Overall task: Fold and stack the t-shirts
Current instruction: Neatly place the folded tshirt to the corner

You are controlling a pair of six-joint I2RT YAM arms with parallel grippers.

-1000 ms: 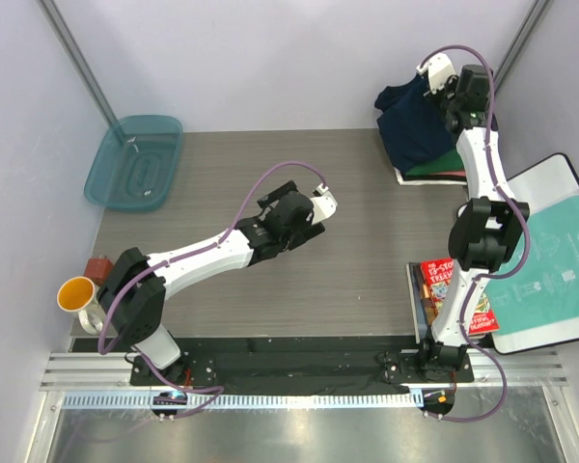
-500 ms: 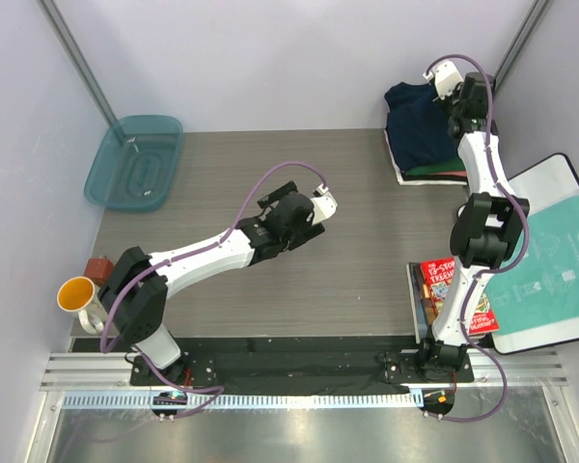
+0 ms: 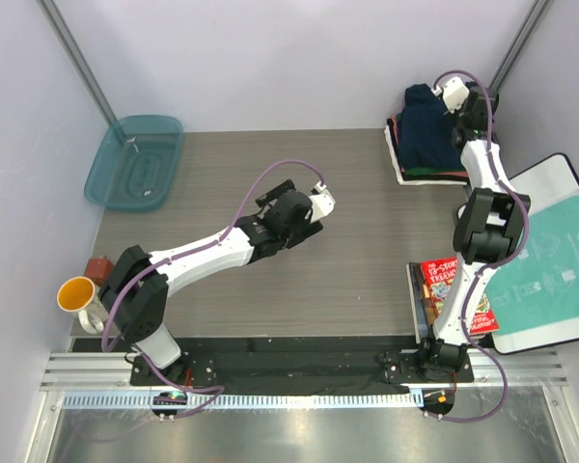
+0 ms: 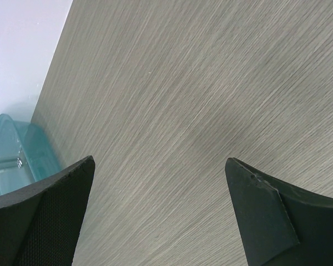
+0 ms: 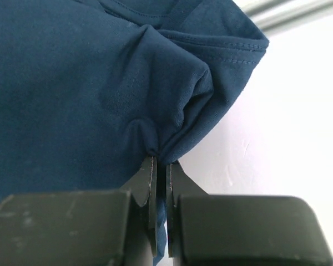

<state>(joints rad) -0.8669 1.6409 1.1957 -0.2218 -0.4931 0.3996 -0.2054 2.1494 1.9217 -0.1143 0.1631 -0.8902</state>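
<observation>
While I watch the feeds, my right gripper [image 5: 161,158] is reached out over the far right corner of the table [image 3: 367,222], its jaws pressed nearly together on a small bunched fold of the navy t-shirt [image 5: 72,83]. On the right wrist view the dark blue cloth puckers just where the two tips meet, and a stitched hem curves off to the upper right against the pale wall. From the top camera I see that same shirt lying roughly folded on top of the folded shirts [image 3: 427,175], a pile in the far right corner whose green, red and white edges peek out along its near side; the navy one covers most of it. My left gripper [image 4: 160,163] hangs over the middle of the table with its jaws spread wide and nothing between them, only bare wood grain showing beneath. I can make out a teal tray [image 3: 135,162] at the far left corner, a yellow mug [image 3: 75,294] off the near left edge, books [image 3: 444,280] at the near right edge beside the right arm, and a teal-printed plastic bag [image 3: 550,260] lying past the right edge.
</observation>
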